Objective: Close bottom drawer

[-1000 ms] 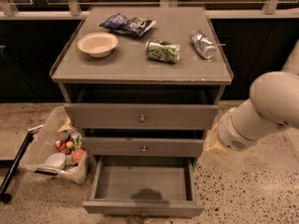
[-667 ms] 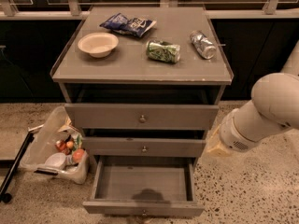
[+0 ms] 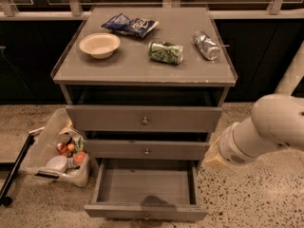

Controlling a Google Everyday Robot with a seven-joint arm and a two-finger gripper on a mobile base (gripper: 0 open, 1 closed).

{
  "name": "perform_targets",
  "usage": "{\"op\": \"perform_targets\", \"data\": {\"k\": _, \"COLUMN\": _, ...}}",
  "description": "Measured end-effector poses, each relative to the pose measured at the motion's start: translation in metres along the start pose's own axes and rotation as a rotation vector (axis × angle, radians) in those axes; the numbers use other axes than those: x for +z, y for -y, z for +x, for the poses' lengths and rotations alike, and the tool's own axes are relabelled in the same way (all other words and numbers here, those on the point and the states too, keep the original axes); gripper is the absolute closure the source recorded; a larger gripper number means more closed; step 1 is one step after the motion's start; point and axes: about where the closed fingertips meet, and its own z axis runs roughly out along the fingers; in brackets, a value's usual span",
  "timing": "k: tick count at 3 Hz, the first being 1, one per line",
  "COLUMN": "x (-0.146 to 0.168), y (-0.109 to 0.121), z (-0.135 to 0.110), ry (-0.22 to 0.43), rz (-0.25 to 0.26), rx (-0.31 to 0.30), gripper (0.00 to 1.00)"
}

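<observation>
Drawers, three of them, stacked in the grey wooden cabinet (image 3: 144, 75) at centre frame, each with one small round metal knob. The top grey drawer (image 3: 114, 119) and the middle grey drawer (image 3: 118, 149) sit in, while the bottom drawer (image 3: 142, 209) is pulled well out at lower centre, its plain grey box interior on show. On the cabinet top, four things: one shallow cream bowl (image 3: 99, 45) at upper left, one crinkled blue snack bag (image 3: 130, 25) behind it, and two cans on their sides, a green can (image 3: 166, 52) in the middle and a silver can (image 3: 206, 45) to its right. One clear plastic bin (image 3: 45, 148) of mixed items stands on the speckled floor (image 3: 256, 198) at lower left, touching the cabinet. The robot's white arm (image 3: 270, 127) comes in from the right edge, and the gripper (image 3: 212, 156) hangs just beside the right end of the middle drawer, above the open one; whether it is spread or pressed together, I cannot tell.
</observation>
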Motion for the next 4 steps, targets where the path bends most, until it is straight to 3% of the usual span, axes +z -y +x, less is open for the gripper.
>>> {"op": "perform_targets", "data": {"k": 2, "x": 0.093, "y": 0.003, "z": 0.044, "ry": 0.114, "rz": 0.069, "rx": 0.122, "gripper": 1.00}}
{"op": "perform_targets", "data": {"k": 3, "x": 0.145, "y": 0.008, "z": 0.067, "ry": 0.171, "rz": 0.070, "rx": 0.185, "gripper": 1.00}}
{"op": "perform_targets", "data": {"k": 4, "x": 0.145, "y": 0.008, "z": 0.067, "ry": 0.171, "rz": 0.070, "rx": 0.184, "gripper": 1.00}}
